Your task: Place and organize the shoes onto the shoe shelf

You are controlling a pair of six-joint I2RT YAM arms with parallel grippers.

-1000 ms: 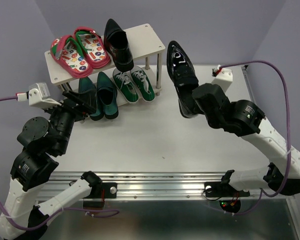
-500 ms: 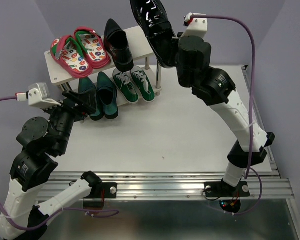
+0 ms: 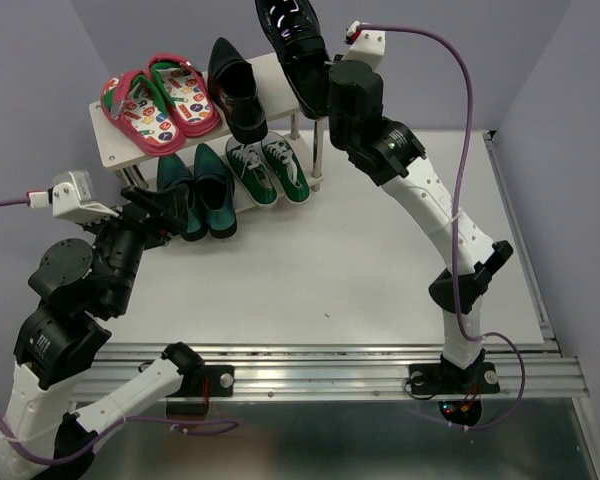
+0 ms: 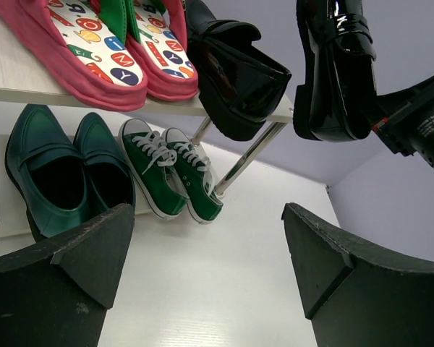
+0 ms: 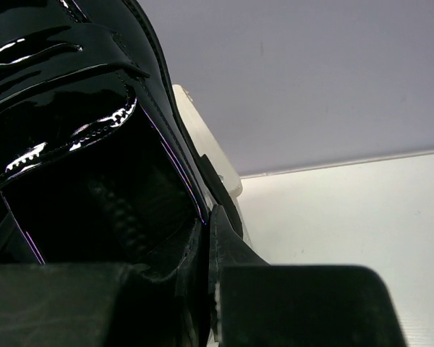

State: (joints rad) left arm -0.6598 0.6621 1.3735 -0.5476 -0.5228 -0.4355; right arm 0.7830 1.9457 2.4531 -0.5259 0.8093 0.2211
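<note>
Over the right end of the shoe shelf (image 3: 108, 148), a glossy black dress shoe (image 3: 295, 50) is held in the air by the right hand (image 3: 322, 95).

The grip itself is shown only by the right wrist view. There the shoe's heel wall is pinched between the two fingers of the right hand (image 5: 206, 278). The dark opening of the shoe fills the left of that frame, and a corner of the off-white top board (image 3: 278, 95) is seen just beyond it.

In the top view those fingers are hidden behind the wrist, but the shoe's lie is made plain. Its long axis runs front to back, toe toward the back wall and heel toward the arms, roughly parallel to its partner.

From the left wrist view the held shoe is seen from below and to one side. A narrow strip of wall shows between it and the second black shoe (image 4: 235, 79).

On the top board the red flip-flops (image 3: 160, 100) are laid at the left. The second black shoe stands just beside them, toe to the back, its heel overhanging the front edge.

On the lower board (image 4: 3, 215) the teal dress shoes (image 3: 195, 190) are set at the left, toes to the back. The green sneakers (image 3: 268, 168) are set just beside them at the right.

The left hand (image 4: 210, 253) is spread wide and holds nothing. It is poised above the table (image 3: 330, 270) in front of the lower board, near the teal pair.
</note>
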